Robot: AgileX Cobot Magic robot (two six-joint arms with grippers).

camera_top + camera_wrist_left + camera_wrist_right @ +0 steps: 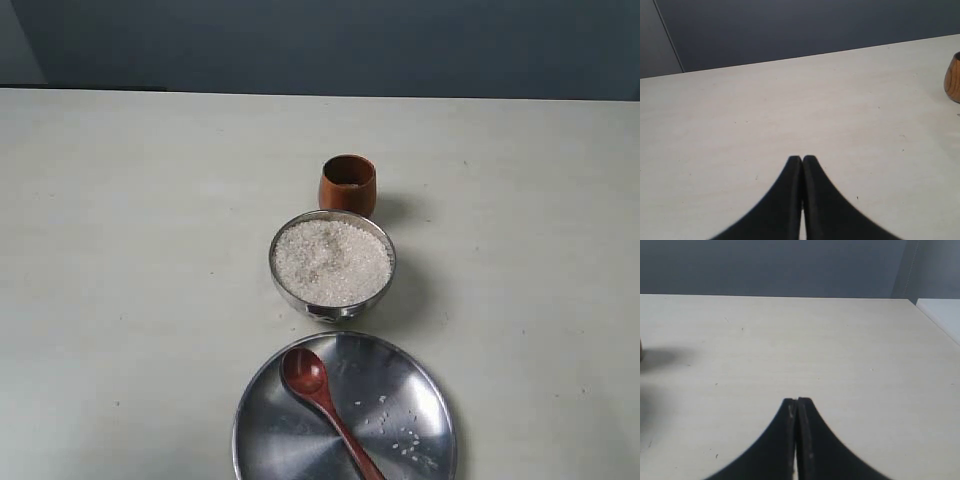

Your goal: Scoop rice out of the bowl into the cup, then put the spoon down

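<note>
White rice [332,262] fills the shiny steel bowl [290,292] at the table's middle. Just behind it stands the reddish-brown wooden cup [348,185], upright, also at the edge of the left wrist view [953,77]. The wooden spoon [322,398] lies on the flat steel plate [270,440] in front of the bowl, its oval end toward the bowl. Neither gripper appears in the exterior view. My left gripper [802,159] is shut and empty over bare table. My right gripper [797,400] is also shut with nothing in it, over bare table.
A few stray rice grains [408,443] lie on the plate beside the spoon. The pale table [130,250] extends to a dark wall [320,40] at the back. A table corner shows in the right wrist view [912,302].
</note>
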